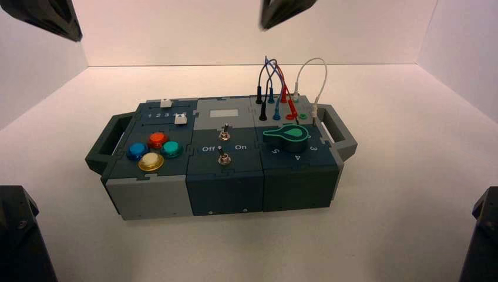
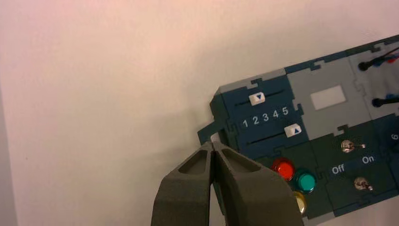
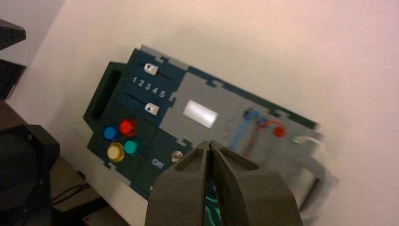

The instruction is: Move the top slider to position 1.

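Note:
The top slider [image 1: 165,103] is a tiny white knob at the box's far left corner. In the left wrist view the top slider [image 2: 257,98] sits above the numeral row, near the 2 and 3. The printed "1" [image 2: 244,124] is the row's first numeral, also seen from the right wrist [image 3: 134,80]. The lower slider [image 2: 293,131] stands by the 5. My left gripper [image 2: 213,143] [image 1: 73,35] is shut and empty, high above the table to the left of the box. My right gripper [image 3: 209,142] is shut and empty, high over the box's far side [image 1: 265,24].
Four round buttons, blue, red, teal and yellow [image 1: 151,161], sit on the box's near left. Two metal toggle switches [image 1: 224,135] stand in the middle by "Off" and "On". A green dial [image 1: 286,136] and looped wires [image 1: 276,82] are on the right. Handles [image 1: 106,144] stick out at both ends.

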You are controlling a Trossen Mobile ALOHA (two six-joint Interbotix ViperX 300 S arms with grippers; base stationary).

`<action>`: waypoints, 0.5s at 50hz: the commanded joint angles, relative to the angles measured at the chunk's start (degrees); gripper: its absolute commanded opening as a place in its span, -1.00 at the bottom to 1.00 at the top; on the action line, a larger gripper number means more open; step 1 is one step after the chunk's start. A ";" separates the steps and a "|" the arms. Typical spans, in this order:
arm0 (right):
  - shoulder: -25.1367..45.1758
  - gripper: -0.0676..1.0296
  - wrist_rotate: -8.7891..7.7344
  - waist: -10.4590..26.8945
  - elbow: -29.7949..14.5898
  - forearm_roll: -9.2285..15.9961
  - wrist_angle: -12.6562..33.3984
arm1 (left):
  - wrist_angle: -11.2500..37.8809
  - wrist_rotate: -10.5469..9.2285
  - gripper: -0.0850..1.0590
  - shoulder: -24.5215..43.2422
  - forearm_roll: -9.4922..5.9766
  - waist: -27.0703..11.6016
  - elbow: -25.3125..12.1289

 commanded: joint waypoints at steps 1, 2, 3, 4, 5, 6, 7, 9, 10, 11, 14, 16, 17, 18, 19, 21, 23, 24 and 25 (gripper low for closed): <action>5.62 -0.92 -0.09 2.02 -5.89 2.46 0.70 | -0.35 -0.18 -0.91 1.67 -0.09 -0.18 -1.41; 6.77 -0.92 -0.18 2.20 -6.59 2.81 0.88 | -0.35 -0.18 -0.91 2.02 0.00 -0.18 -1.41; 7.21 -0.92 -0.18 2.37 -7.03 2.81 0.97 | -0.35 -0.18 -0.91 2.20 -0.09 -0.18 -1.49; 8.09 -0.92 -0.18 2.55 -7.73 3.08 1.14 | -0.35 -0.18 -0.91 2.46 -0.09 -0.09 -1.49; 8.96 -0.92 -0.18 2.72 -8.44 3.34 1.23 | -0.35 -0.18 -0.91 2.72 -0.09 -0.09 -1.49; 9.84 -0.92 -0.18 2.99 -9.14 3.69 1.41 | -0.35 -0.18 -0.91 2.99 -0.09 -0.18 -1.49; 10.28 -0.92 -0.18 3.08 -9.40 3.87 1.49 | -0.35 -0.18 -0.91 3.08 -0.09 -0.18 -1.58; 11.87 -0.92 -0.26 3.60 -10.90 4.31 1.93 | -0.35 -0.18 -0.91 3.34 -0.09 -0.18 -1.58; 12.66 -0.92 -0.18 3.87 -11.43 4.48 2.11 | -0.44 -0.18 -0.91 3.34 -0.09 -0.18 -1.67; 13.01 -0.92 -0.26 3.96 -11.69 4.57 2.20 | -0.44 -0.18 -0.91 3.34 -0.09 -0.18 -1.67; 15.12 -0.92 -0.26 4.57 -13.45 5.10 2.64 | -0.53 -0.18 -0.91 3.16 -0.09 -0.18 -1.76; 16.52 -0.92 -0.26 4.92 -14.68 5.27 2.90 | -0.53 -0.18 -0.91 3.08 -0.09 -0.18 -1.76; 17.23 -0.92 -0.26 5.01 -15.29 5.45 2.99 | -0.53 -0.18 -0.91 3.08 -0.09 -0.18 -1.76; 17.67 -0.92 -0.26 5.01 -15.56 5.45 3.08 | -0.62 -0.18 -0.91 2.90 -0.09 -0.18 -1.93; 18.46 -0.92 -0.26 5.10 -16.17 5.63 3.25 | -0.70 -0.18 -0.91 2.81 -0.09 -0.09 -1.93; 19.51 -0.92 -0.26 5.10 -17.14 5.71 3.60 | -0.97 -0.18 -0.91 2.55 -0.09 -0.18 -1.85; 21.01 -0.92 -0.26 5.19 -18.37 6.06 4.04 | -0.97 -0.09 -0.91 2.20 0.00 -0.18 -1.76; 21.71 -0.92 -0.26 5.19 -18.98 6.24 4.22 | -0.97 -0.18 -0.91 2.20 -0.09 -0.18 -1.76; 22.06 -0.92 -0.26 5.19 -19.34 6.33 4.39 | -0.97 -0.18 -0.91 2.11 0.00 -0.18 -1.67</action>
